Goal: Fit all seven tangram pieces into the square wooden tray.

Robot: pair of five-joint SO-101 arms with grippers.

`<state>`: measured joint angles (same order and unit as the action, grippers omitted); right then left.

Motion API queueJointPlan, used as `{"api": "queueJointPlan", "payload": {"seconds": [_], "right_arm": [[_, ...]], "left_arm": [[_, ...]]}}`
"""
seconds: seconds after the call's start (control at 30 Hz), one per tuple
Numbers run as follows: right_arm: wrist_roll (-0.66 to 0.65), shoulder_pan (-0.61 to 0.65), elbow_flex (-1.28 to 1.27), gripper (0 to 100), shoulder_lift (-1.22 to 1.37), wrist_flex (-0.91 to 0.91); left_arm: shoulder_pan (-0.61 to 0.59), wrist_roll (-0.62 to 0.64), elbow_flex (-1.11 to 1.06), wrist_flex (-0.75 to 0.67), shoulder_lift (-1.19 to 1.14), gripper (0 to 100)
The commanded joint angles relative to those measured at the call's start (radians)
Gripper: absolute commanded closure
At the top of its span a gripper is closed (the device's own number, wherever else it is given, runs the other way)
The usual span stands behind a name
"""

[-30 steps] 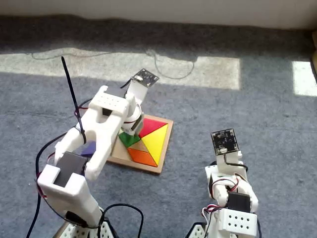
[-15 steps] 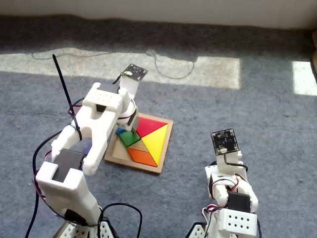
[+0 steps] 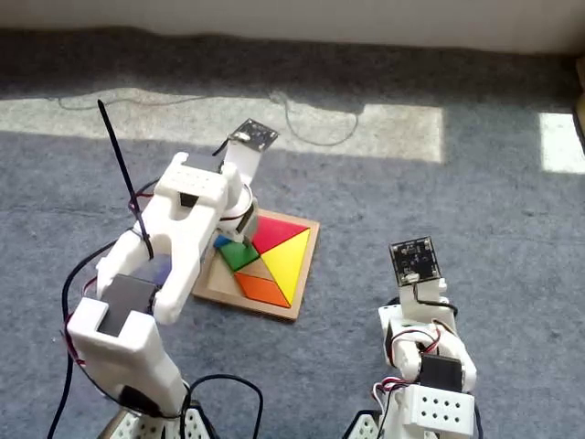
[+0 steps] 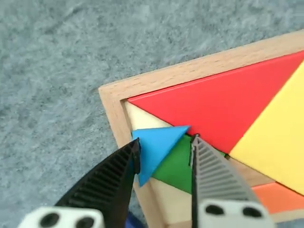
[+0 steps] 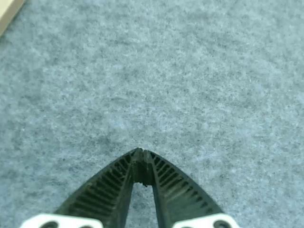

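Observation:
The square wooden tray (image 3: pixel 308 267) lies on the carpet and holds a red (image 3: pixel 274 233), a yellow (image 3: pixel 289 261), an orange (image 3: pixel 264 291) and a green piece (image 3: pixel 239 256). A small blue triangle (image 4: pixel 154 147) rests tilted at the tray's left edge, overlapping the green piece (image 4: pixel 178 168) and the tray's frame (image 4: pixel 113 109). My left gripper (image 4: pixel 165 142) stands open around it, one finger (image 4: pixel 121 171) against its edge, the other by its tip. A purple piece (image 3: pixel 162 271) peeks out under the left arm, beside the tray. My right gripper (image 5: pixel 142 153) is shut over bare carpet.
The right arm (image 3: pixel 425 361) sits folded at the near right, apart from the tray. Grey carpet surrounds everything, with sunlit patches and a thin cable (image 3: pixel 311 137) at the back. A corner of the tray (image 5: pixel 8 12) shows in the right wrist view.
The left arm drew back from over the tray toward its left edge, uncovering the blue triangle. Over the last half second it hardly moved. The right arm kept still.

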<state>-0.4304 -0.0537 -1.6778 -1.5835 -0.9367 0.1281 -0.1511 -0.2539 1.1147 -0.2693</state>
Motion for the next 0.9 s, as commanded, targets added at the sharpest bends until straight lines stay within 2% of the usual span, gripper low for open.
{"api": "queueJointPlan", "payload": {"seconds": [0.0, 0.37, 0.67, 0.87], "right_arm": [[0.002, -0.012, -0.033, 98.6, -0.012, -0.008], [0.002, -0.012, -0.033, 98.6, -0.012, -0.008], [0.002, -0.012, -0.033, 98.6, -0.012, -0.008], [0.002, -0.012, -0.033, 98.6, -0.012, -0.008]], "left_arm": [[0.025, -0.026, 0.015, 0.009, -0.005, 86], [0.018, -0.023, 0.021, 0.005, 0.004, 95], [0.025, -0.018, 0.024, -0.017, 0.007, 96], [0.030, 0.044, 0.082, -0.009, 0.005, 96]]}}
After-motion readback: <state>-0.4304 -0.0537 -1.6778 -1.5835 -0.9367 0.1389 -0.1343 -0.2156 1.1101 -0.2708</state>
